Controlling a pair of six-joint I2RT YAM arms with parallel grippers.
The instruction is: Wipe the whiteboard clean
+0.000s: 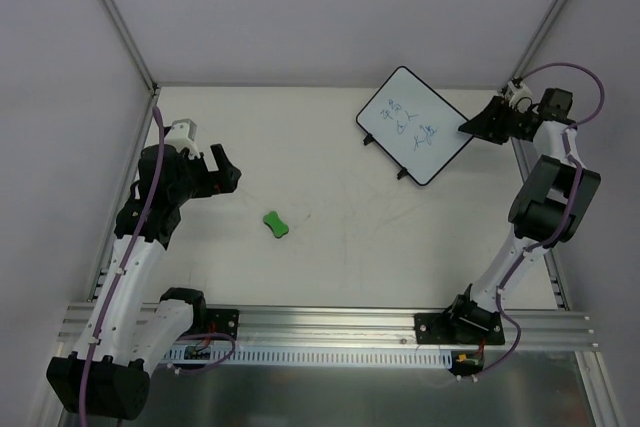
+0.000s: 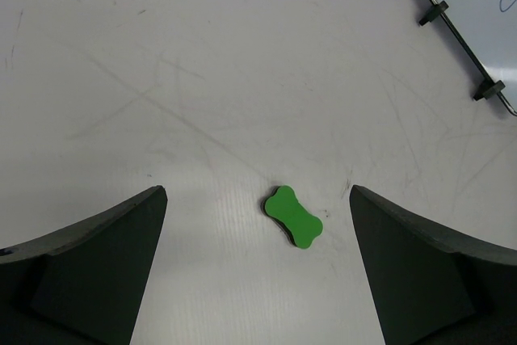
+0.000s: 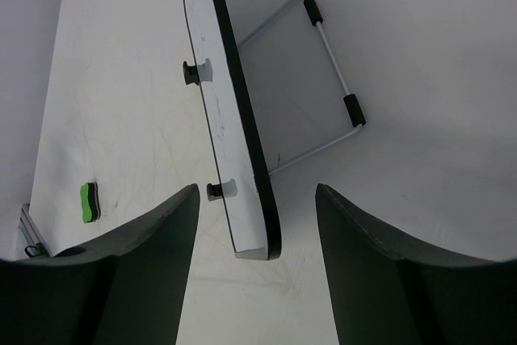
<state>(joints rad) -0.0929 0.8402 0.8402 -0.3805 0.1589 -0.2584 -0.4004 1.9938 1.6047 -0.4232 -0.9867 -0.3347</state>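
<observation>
— White face, thin black rim: the whiteboard looks light and rigid to us, with a slick surface that pads would slide on. Where does it sit against our right pincer?

— Directly ahead of it, edge-on. In the right wrist view its near corner lies between the two fingers, which are spread wide and, as far as we can tell, touch nothing.

— So where would we take hold?

— On the rim at that corner, we think, pinching across the thickness and clear of the blue scribbles. It leans on a wire stand behind it, so a push on the face could tip or skid it. We'd steady it before wiping.

— And its look?

— Rounded corners, two small black tabs jutting out on the pincer's left side, and several blue marks spread over the face.

— Our left pincer?

— Spread wide too, holding nothing. The green peanut-shaped eraser lies on the table just ahead of it, in line with the gap between its fingers. The board is well apart, far ahead to its right.
</observation>
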